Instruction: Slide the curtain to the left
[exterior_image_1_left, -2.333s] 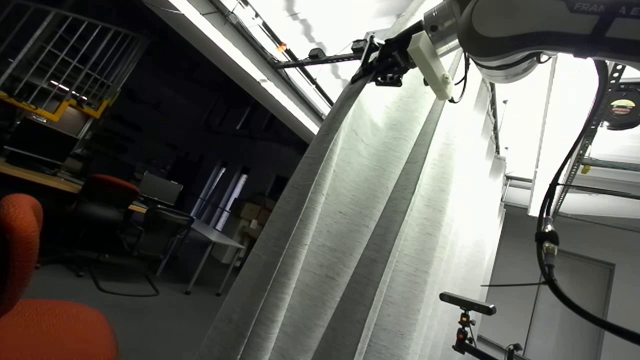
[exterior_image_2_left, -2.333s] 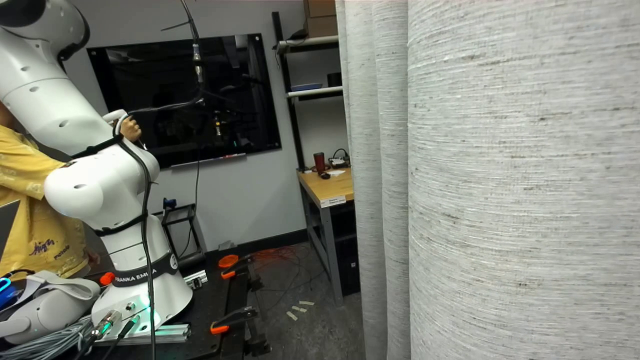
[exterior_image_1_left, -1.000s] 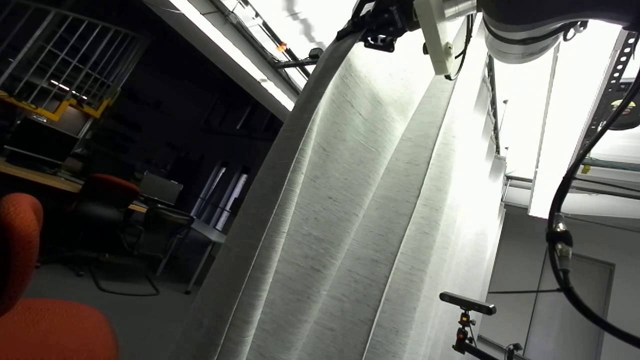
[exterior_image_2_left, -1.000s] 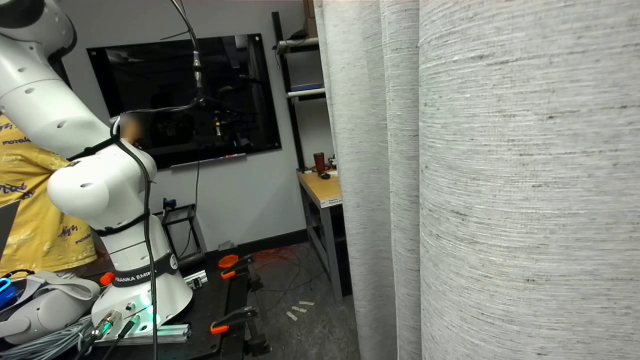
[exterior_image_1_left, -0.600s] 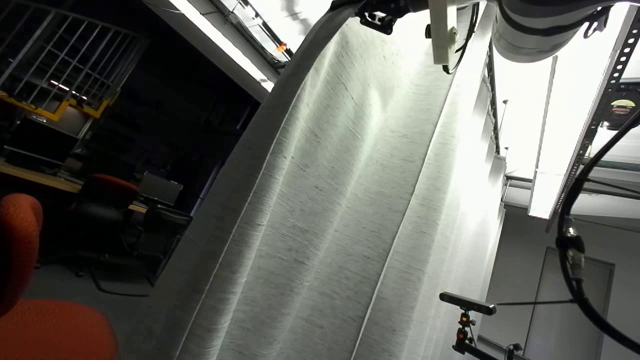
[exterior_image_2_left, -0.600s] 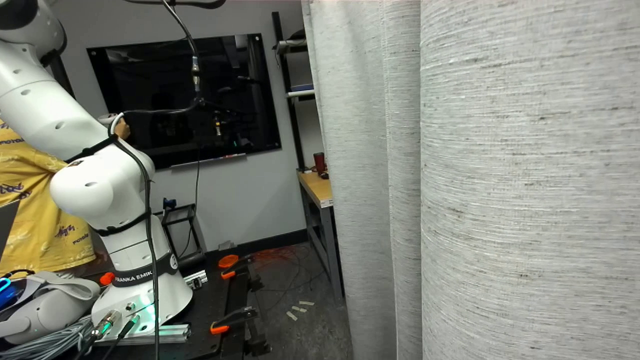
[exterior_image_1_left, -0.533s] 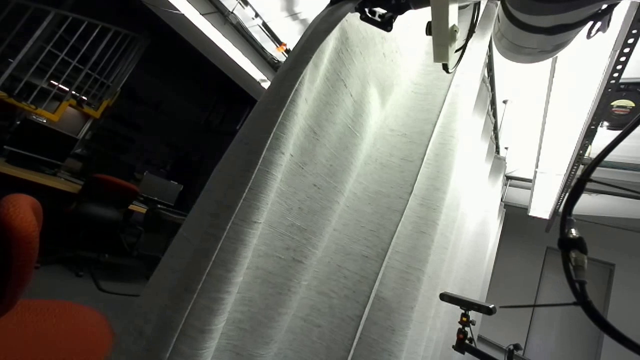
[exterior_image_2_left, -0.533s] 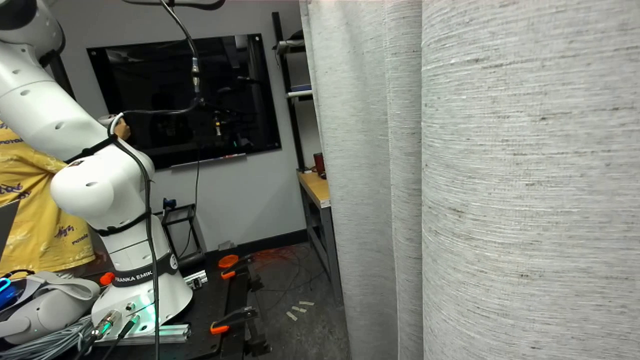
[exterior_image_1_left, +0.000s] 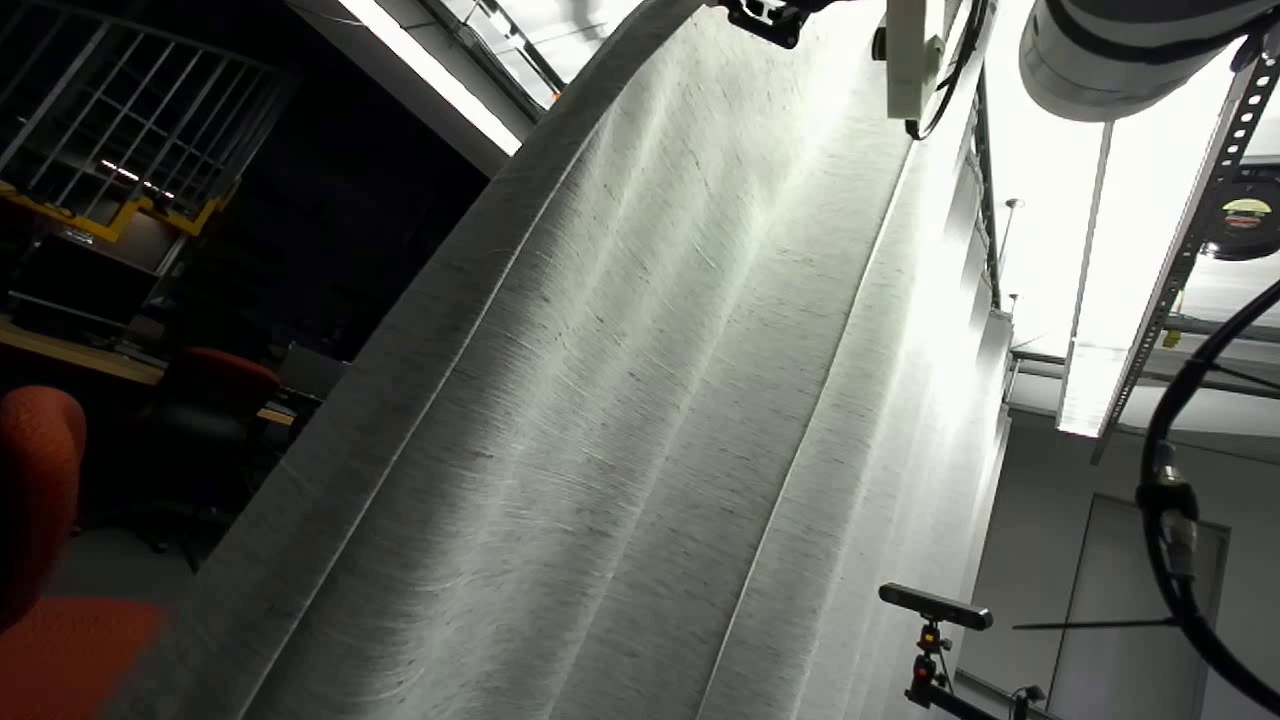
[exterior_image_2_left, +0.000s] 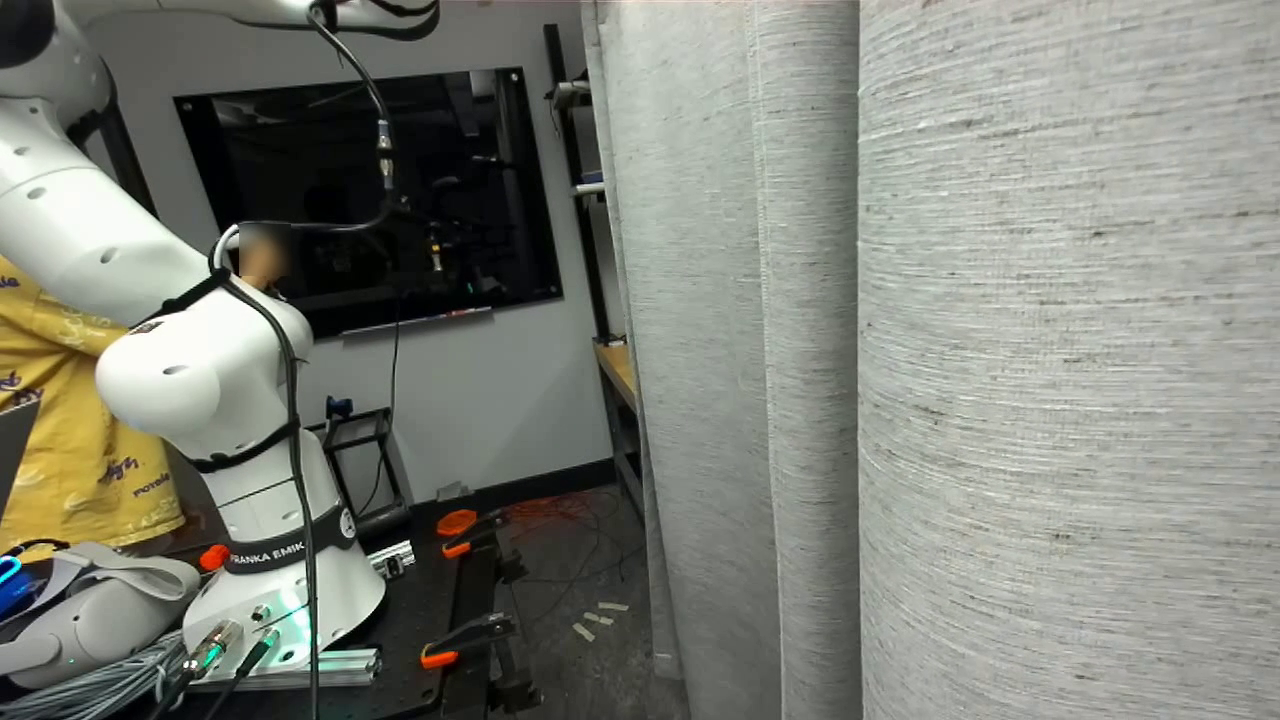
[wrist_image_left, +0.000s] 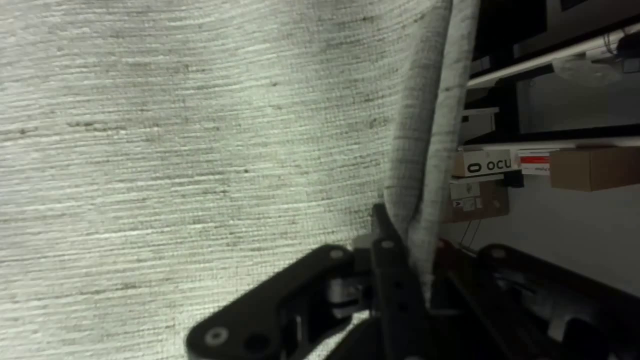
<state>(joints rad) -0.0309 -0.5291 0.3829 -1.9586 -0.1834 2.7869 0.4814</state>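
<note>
My pincer holds the grey-white curtain pinched at its edge; this looks like the sliding step, next wanting a steady leftward pull.

In an exterior view, a grey wall bears a large glossy black panel, with a black baseboard below. Short pale strips mark the dark, mottled floor; near them tangles orange cable. A wood-topped desk shows in part. In an exterior view, a red-orange chair, a long worktop and a railing with yellow edging stand in shadow, while a long ceiling light glares above. A grey door-like panel sits toward the right edge. In the wrist view, cardboard boxes show beside pale shelf boards.
</note>
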